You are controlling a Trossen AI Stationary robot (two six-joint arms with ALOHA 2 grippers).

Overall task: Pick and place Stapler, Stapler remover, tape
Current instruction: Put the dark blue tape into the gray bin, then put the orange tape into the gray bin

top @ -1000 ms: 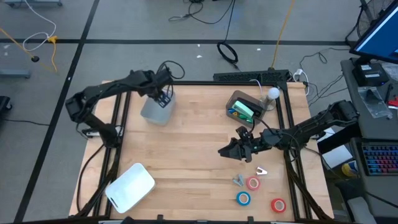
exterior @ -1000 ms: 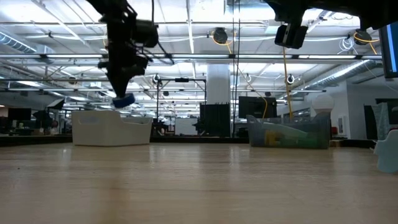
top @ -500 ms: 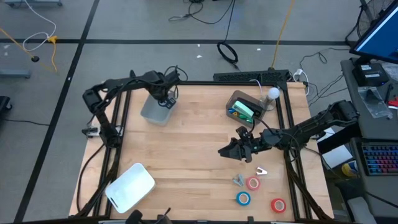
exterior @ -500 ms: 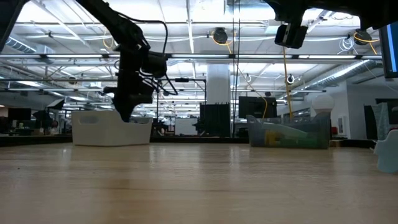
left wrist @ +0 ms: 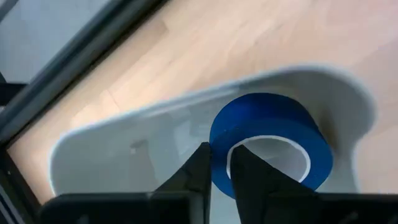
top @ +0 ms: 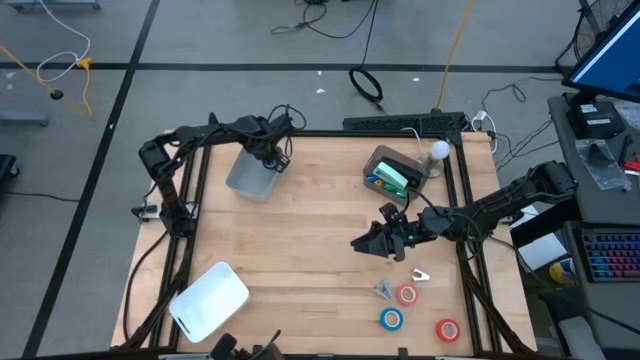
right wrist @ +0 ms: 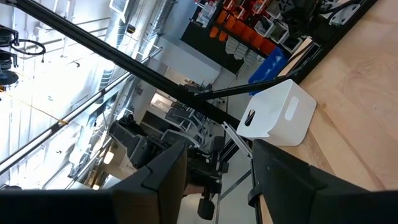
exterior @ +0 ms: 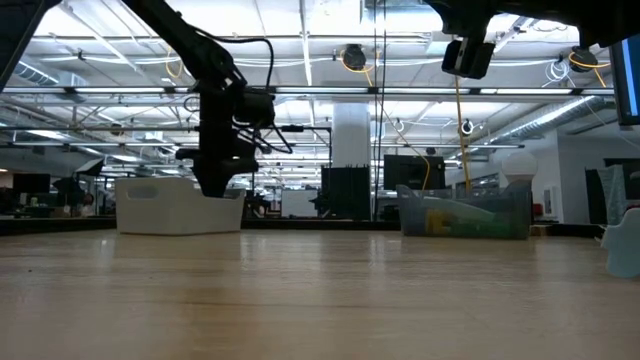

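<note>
The left gripper [top: 270,160] hangs over the grey bin [top: 250,177], jaws narrow around the wall of a blue tape roll [left wrist: 270,140] inside it. The right gripper [top: 366,241], jaws parted and empty, waits mid-table. Three tape rolls [top: 406,295] lie at the table's near edge.

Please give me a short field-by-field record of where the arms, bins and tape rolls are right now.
left gripper: inside the grey bin, fingers astride the wall of a blue tape roll
right gripper: open, mid-table, holding nothing
clear bin: far right of table, green item inside
tape on table: two red rolls, one blue, near right corner
white bin: near left corner
</note>
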